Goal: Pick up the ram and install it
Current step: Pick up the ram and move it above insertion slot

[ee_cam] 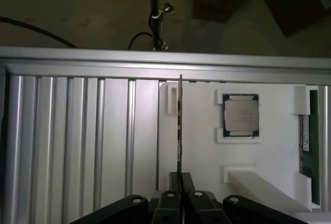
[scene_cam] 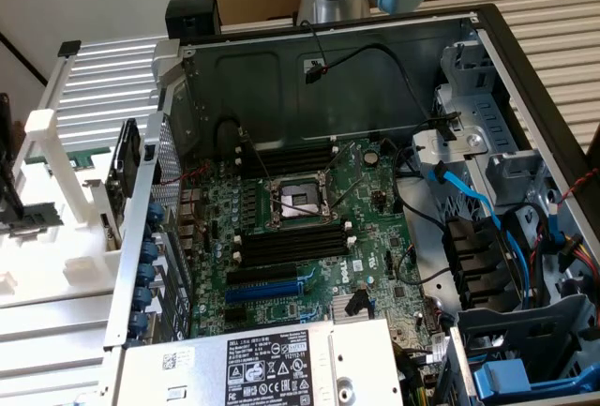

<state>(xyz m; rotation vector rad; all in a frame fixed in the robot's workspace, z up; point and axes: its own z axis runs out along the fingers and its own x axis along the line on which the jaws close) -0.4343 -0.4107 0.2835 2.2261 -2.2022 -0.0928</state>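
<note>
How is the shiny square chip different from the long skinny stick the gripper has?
The processor chip is square and silver; the ram is long, thin and dark. The chip lies flat, face up, in the white tray; the ram is turned on edge, showing just a narrow line. The chip rests free, while the ram is clamped in the gripper. Both are computer parts.

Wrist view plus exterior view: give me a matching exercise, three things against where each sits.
Things:
1. ram
2. silver processor chip
3. blue slot

Places:
A. on the motherboard inside the open case
B. held edge-on in the gripper
C. flat in a square pocket of the white tray

Pairs: 1-B, 2-C, 3-A
</note>
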